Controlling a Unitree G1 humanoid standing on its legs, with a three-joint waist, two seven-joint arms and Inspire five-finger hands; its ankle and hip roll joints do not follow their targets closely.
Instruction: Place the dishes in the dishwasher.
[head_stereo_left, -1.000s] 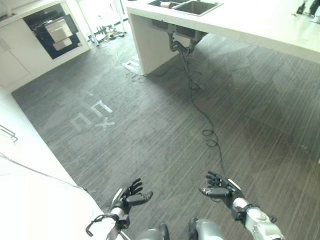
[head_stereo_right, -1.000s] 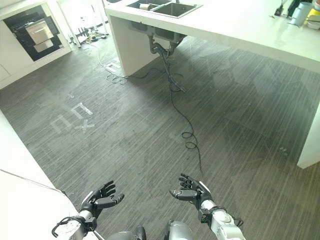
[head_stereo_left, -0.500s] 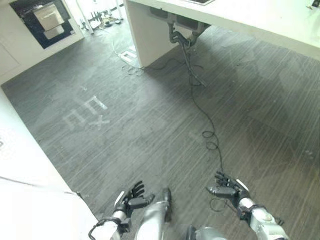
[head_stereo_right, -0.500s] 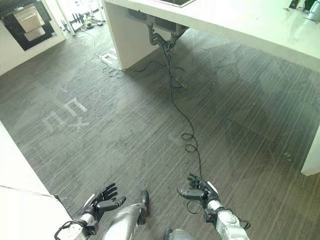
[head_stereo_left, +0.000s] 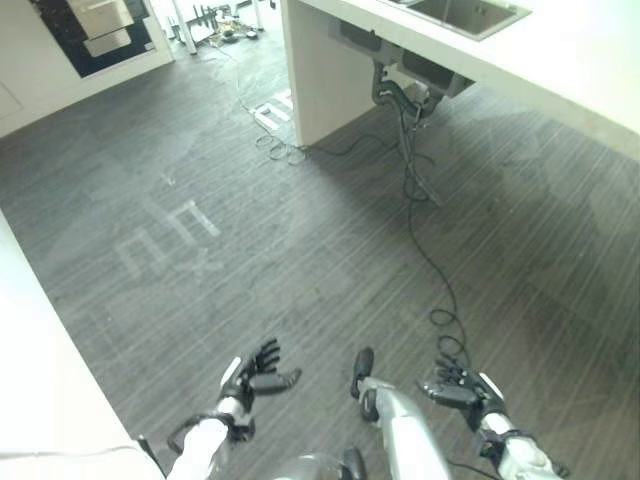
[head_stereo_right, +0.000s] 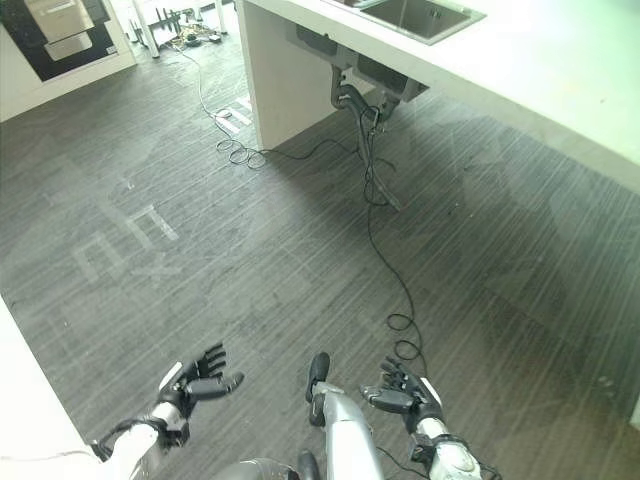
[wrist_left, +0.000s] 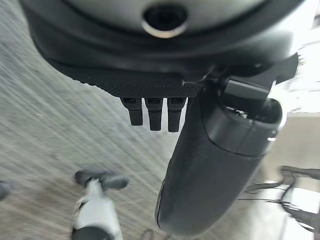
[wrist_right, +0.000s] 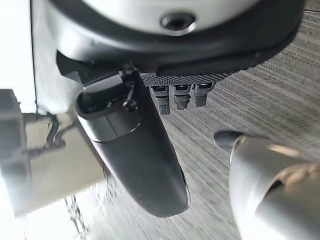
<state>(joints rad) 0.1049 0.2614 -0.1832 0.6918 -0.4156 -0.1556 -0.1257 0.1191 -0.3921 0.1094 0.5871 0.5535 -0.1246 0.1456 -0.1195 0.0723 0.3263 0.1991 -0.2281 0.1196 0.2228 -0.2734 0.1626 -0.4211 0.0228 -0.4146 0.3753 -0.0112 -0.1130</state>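
My left hand (head_stereo_left: 252, 379) hangs low over the dark striped floor at the lower left, fingers relaxed and spread, holding nothing; the left wrist view shows its thumb (wrist_left: 210, 170) standing out straight. My right hand (head_stereo_left: 458, 391) is at the lower right, likewise open and empty, with its thumb (wrist_right: 135, 155) extended in the right wrist view. A black oven front (head_stereo_left: 95, 30) is set in the pale cabinets at the far left. A double sink (head_stereo_right: 410, 15) is sunk in the white counter at the top right. No dishes are in sight.
A white counter (head_stereo_left: 590, 70) runs along the top right, with drain pipes (head_stereo_left: 405, 90) hanging under the sink. Pale tape marks (head_stereo_left: 165, 240) lie on the floor at mid left. A white surface (head_stereo_left: 30, 380) borders the left edge. Cords and more tape marks (head_stereo_left: 275, 115) lie by the counter's end.
The camera has swung, so the sink and counter now show further in at the top right. Both hands stay low, open and empty.
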